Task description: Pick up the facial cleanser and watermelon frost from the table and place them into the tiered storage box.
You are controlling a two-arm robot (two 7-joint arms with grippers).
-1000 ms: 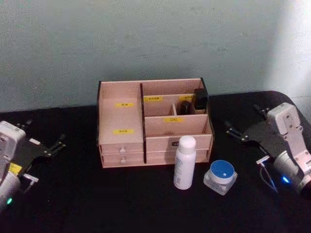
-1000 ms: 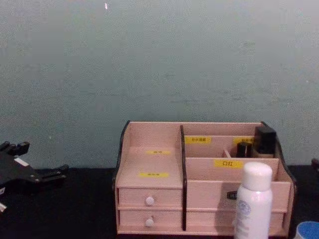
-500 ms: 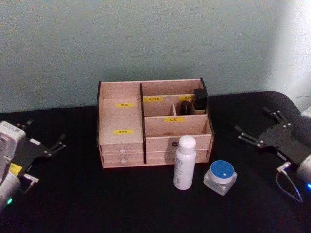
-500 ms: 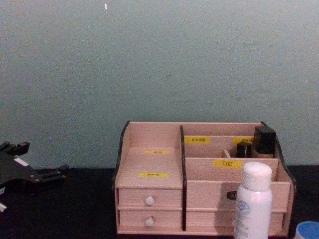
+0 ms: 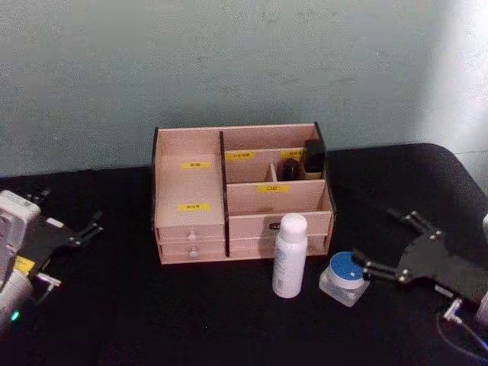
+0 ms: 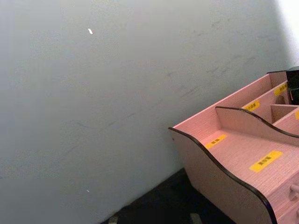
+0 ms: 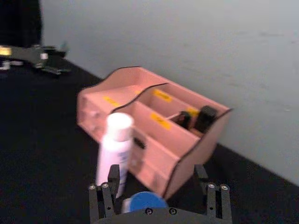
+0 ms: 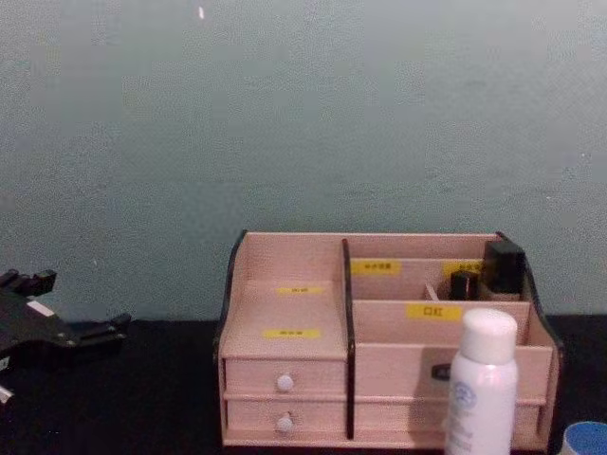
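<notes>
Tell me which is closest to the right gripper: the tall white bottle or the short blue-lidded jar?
The short watermelon frost jar: the right gripper is right beside it, while the tall facial cleanser stands farther away.

The left claw [image 5: 70, 207] was built of flat black plates and carried on a white boxy housing [image 5: 15, 217], with a yellow label [image 5: 24, 264] stuck on the black plates. A green light [image 5: 14, 315] was lit lower on the arm. The right claw [image 5: 377, 239] was made of the same black plates. Its fingers [image 7: 113, 177] were studded with small silver screws [image 7: 148, 211], and a thin cable [image 5: 457, 335] was looped beside the wrist.
</notes>
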